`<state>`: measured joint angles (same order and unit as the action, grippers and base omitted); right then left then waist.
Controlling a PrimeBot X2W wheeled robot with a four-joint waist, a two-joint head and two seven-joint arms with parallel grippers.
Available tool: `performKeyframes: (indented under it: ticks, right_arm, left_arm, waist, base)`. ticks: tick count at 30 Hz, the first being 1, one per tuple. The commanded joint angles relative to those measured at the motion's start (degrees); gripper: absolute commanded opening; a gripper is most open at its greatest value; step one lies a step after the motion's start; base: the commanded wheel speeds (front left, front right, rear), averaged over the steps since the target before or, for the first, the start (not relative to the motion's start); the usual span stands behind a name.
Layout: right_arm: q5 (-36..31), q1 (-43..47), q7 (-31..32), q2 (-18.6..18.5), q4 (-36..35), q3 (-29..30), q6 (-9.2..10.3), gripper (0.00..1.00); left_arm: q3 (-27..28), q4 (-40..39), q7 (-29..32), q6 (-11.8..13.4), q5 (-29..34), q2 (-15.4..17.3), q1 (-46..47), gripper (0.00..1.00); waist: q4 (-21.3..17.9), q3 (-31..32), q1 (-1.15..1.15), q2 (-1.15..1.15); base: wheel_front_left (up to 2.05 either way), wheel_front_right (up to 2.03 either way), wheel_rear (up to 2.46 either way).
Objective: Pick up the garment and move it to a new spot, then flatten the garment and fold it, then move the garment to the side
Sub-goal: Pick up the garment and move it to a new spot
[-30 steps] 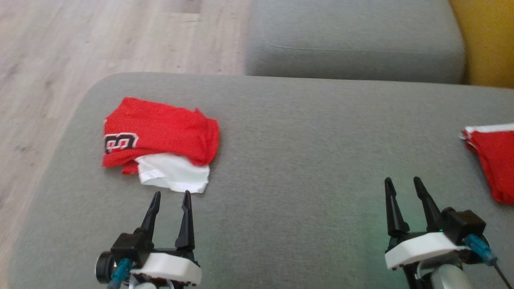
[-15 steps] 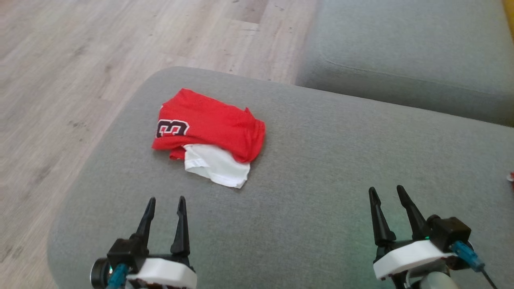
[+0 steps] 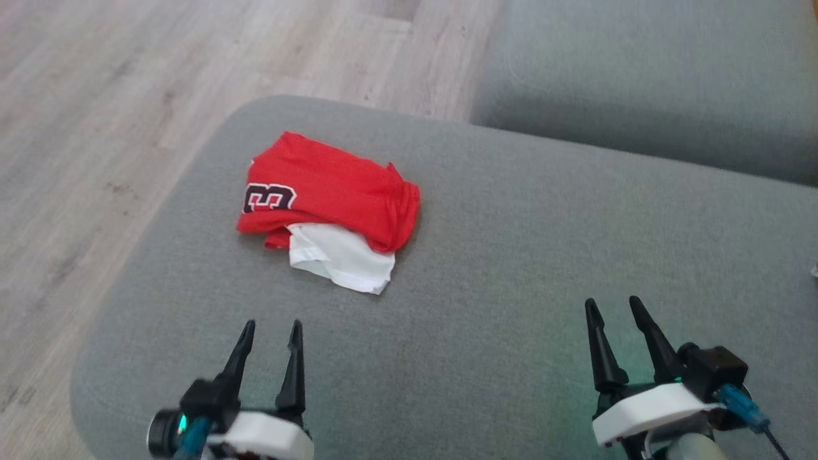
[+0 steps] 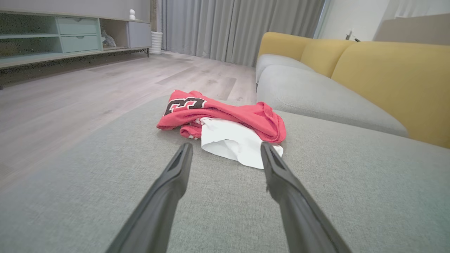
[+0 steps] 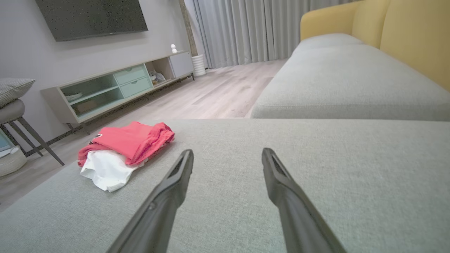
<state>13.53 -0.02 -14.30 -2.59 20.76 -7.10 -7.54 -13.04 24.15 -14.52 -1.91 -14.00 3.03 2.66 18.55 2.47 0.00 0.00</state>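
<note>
- On the garment (image 3: 332,191), the white layer ran partly hidden under red folds.
- A pale scrap (image 3: 815,271) at three o'clock was cropped by the edge, unidentifiable.
- The left end effector (image 3: 272,324), at seven o'clock, had its base blurred and cropped.

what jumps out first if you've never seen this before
A red garment with a white part and a black number lies heaped near the left end of the grey sofa seat. Next come the two dark-fingered grippers, both open: the left gripper points at the garment without touching it, the right gripper hangs over bare seat.
</note>
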Motion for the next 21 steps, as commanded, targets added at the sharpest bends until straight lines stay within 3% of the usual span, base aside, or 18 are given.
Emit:
performKeyframes:
  ticks: [1, 6, 14, 21]
  right_arm:
    - [-0.54, -2.49, -0.70, -0.29, -1.87, -0.92, 0.05, 1.00]
    - [-2.22, -4.47, -0.70, -0.29, -2.39, -0.18, 0.05, 1.00]
    - [-4.01, -7.37, -0.70, -0.29, -3.16, 0.40, 0.05, 1.00]
    - [-4.24, -9.12, -0.70, -0.29, -3.39, 0.50, 0.05, 1.00]
  left_arm:
    - [0.88, -0.45, 0.25, -0.81, 0.76, 0.75, 6.09, 1.00]
    - [-2.44, 4.27, 5.75, -3.15, 2.15, 1.70, 15.37, 1.00]
    - [-5.86, 13.77, 12.82, -4.65, 3.17, 2.34, 29.35, 1.00]
    - [-6.28, 22.82, 13.34, -4.79, 3.30, 3.29, 37.55, 1.00]
  waist:
    - [-1.52, -2.31, 0.00, 0.00]
    - [-4.26, -7.74, 0.00, 0.00]
    - [-8.61, -15.03, 0.00, 0.00]
    - [-12.50, -18.86, 0.00, 0.00]
  base:
    - [0.00, 0.00, 0.00]
    - [0.00, 0.00, 0.00]
    - [0.00, 0.00, 0.00]
    - [0.00, 0.00, 0.00]
